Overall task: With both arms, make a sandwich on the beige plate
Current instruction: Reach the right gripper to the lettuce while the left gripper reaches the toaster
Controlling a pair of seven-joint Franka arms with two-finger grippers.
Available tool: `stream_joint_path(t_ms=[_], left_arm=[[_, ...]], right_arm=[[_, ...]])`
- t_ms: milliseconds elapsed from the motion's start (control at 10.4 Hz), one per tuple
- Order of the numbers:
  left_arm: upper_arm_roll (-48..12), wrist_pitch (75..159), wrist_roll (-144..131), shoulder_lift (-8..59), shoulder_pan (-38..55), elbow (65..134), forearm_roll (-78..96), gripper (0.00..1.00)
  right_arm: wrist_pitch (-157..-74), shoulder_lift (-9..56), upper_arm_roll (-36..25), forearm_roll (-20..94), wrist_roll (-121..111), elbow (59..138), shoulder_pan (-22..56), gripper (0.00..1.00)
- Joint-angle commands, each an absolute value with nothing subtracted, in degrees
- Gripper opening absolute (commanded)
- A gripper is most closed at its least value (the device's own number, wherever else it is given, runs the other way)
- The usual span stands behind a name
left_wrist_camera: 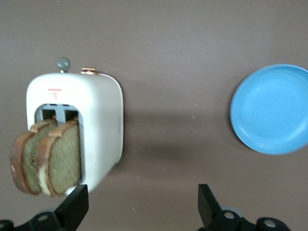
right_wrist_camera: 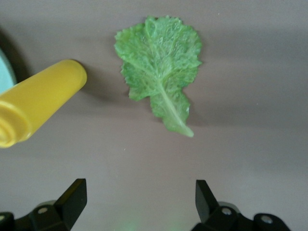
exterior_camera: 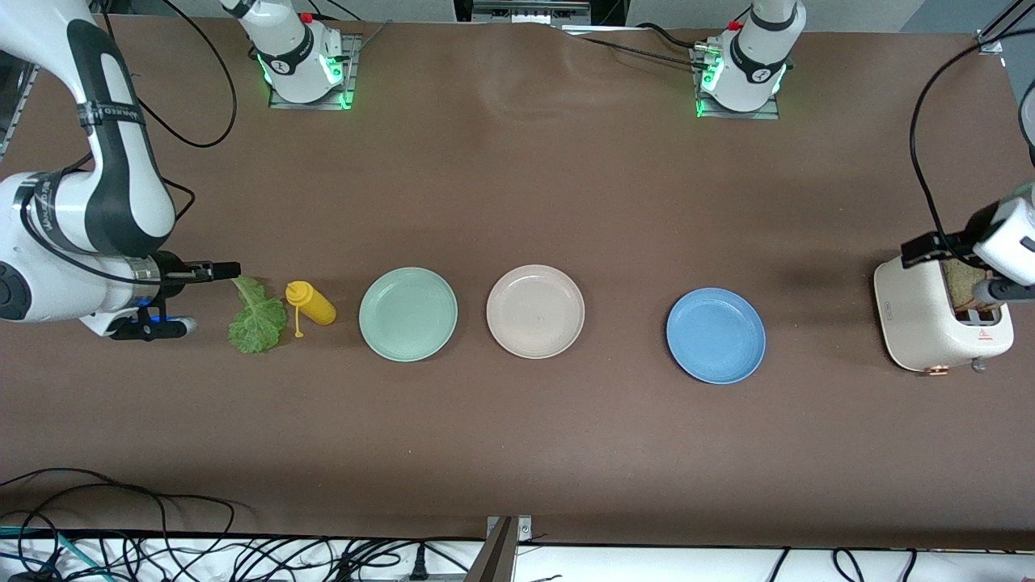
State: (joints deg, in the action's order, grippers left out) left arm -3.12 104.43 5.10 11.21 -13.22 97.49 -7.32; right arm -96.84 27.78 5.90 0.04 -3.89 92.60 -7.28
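Note:
The beige plate [exterior_camera: 535,311] lies bare mid-table between a mint-green and a blue plate. No assembled sandwich is in view. Two brown bread slices [left_wrist_camera: 48,161] stand up out of the white toaster [exterior_camera: 922,315] at the left arm's end. My left gripper [exterior_camera: 962,271] hangs open over the toaster, holding nothing [left_wrist_camera: 143,207]. A green lettuce leaf [exterior_camera: 259,319] lies flat at the right arm's end. My right gripper [exterior_camera: 200,272] hovers open just off the leaf's stem, and in the right wrist view it [right_wrist_camera: 141,204] is empty, with the leaf [right_wrist_camera: 159,67] ahead of it.
A yellow squeeze bottle [exterior_camera: 311,305] stands upright between the lettuce and the mint-green plate [exterior_camera: 408,314]. The blue plate [exterior_camera: 716,335] sits between the beige plate and the toaster. Cables run along the table's edge nearest the front camera.

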Motion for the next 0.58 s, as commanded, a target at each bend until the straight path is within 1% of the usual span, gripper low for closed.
stream_joint_path(t_ms=[0,288,480], left_arm=[[-3.9,106.1,11.1,16.0,-17.7,95.9,-8.8,1.0],[-3.9,106.3,14.1,19.2,-21.4,95.9,-8.9,1.0],[-3.8,106.4,14.5,19.3,-22.1,95.9,-8.9,1.0]], right_arm=[[-100.7,31.1,6.4,-0.5,-6.3,92.4,-8.2,1.0],[-102.1,33.3,6.4,-0.6,-7.5,92.4,-8.2,1.0],[-104.2,34.9,6.5,-1.8,-7.6,92.3,-8.1,1.0]])
